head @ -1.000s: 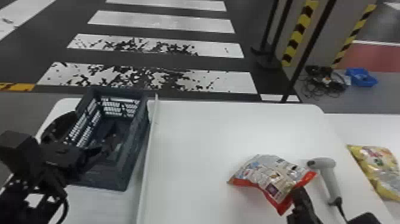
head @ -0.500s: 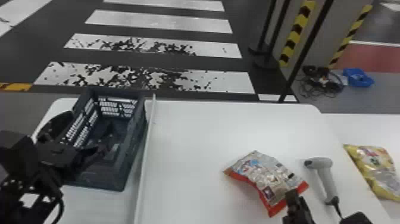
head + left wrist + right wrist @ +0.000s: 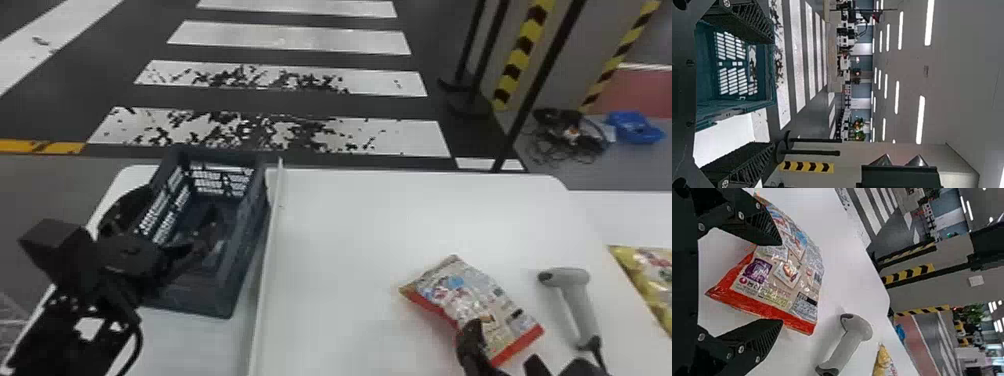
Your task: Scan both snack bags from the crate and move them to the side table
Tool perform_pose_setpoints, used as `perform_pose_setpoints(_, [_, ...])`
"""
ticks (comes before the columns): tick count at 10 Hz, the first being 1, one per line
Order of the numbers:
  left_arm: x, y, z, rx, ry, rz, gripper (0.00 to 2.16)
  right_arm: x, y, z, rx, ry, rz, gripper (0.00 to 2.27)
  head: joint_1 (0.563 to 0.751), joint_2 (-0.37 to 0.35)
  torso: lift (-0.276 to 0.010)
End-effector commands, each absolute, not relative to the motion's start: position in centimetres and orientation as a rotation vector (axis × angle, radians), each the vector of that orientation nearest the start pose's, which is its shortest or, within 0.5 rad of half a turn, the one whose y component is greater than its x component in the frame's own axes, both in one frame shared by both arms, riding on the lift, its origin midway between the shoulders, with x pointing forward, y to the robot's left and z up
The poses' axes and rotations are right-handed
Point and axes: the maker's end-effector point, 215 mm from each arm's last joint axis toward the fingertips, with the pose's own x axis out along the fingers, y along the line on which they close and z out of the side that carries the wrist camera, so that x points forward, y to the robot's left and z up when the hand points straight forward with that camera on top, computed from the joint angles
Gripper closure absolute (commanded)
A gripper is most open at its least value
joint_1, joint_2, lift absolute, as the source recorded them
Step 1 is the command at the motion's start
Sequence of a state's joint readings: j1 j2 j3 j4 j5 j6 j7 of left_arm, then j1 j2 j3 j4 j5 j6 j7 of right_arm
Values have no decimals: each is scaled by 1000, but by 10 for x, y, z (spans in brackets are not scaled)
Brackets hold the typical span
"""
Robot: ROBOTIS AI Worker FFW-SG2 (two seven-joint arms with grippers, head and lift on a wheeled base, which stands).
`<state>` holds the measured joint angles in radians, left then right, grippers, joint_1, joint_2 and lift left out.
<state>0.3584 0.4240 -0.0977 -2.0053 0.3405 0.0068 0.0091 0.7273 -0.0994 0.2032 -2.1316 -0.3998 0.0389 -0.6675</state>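
My left gripper (image 3: 195,245) is over the dark crate (image 3: 257,195) at the left; in the left wrist view the gripper (image 3: 770,94) is open beside the crate (image 3: 772,78). My right gripper (image 3: 505,345) is low at the right, by the near end of the red and beige snack bag (image 3: 465,295). In the right wrist view, the open gripper (image 3: 781,284) has its fingers apart with the snack bag (image 3: 785,274) partly between them. A grey scanner (image 3: 570,295) lies right of that bag, and the yellow snack bag (image 3: 645,285) is at the far right.
A thin white raised strip (image 3: 267,260) runs between the crate and the white table (image 3: 350,240). Another white surface (image 3: 625,215) adjoins on the right, under the yellow bag. The scanner (image 3: 848,340) is close to the right gripper.
The red and beige bag has shifted slightly left and now lies free of the right gripper, whose fingers have opened and moved a little. The left arm looks still.
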Motion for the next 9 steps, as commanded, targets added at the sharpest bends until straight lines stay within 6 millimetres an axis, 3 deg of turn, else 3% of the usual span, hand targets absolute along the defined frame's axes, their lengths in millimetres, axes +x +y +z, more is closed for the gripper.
perform_pose_setpoints(1, [485, 218, -309, 13, -4, -252, 70, 339, -234, -413, 135, 329, -386, 39, 695, -41, -95])
perform_pose_setpoints(3, [484, 217, -310, 13, 0, -253, 70, 363, -216, -385, -58, 221, -184, 188, 695, -15, -95])
perform_pose_setpoints(4, [483, 217, -312, 16, 3, -253, 70, 374, -214, -387, -66, 222, -40, 603, 695, 9, -95])
perform_pose_setpoints(5, [482, 216, -313, 16, 4, -251, 70, 379, -217, -407, -58, 298, 84, 1639, 695, 21, -95])
perform_pose_setpoints(6, [481, 216, -315, 19, 5, -248, 70, 382, -226, -424, -54, 365, 148, 2074, 695, 31, -95])
perform_pose_setpoints(7, [480, 216, -316, 22, 5, -243, 70, 386, -237, -437, -62, 403, 183, 2243, 695, 20, -95])
perform_pose_setpoints(9, [476, 216, -315, 19, -7, -234, 70, 401, -262, -453, -101, 439, 214, 2243, 695, -24, -95])
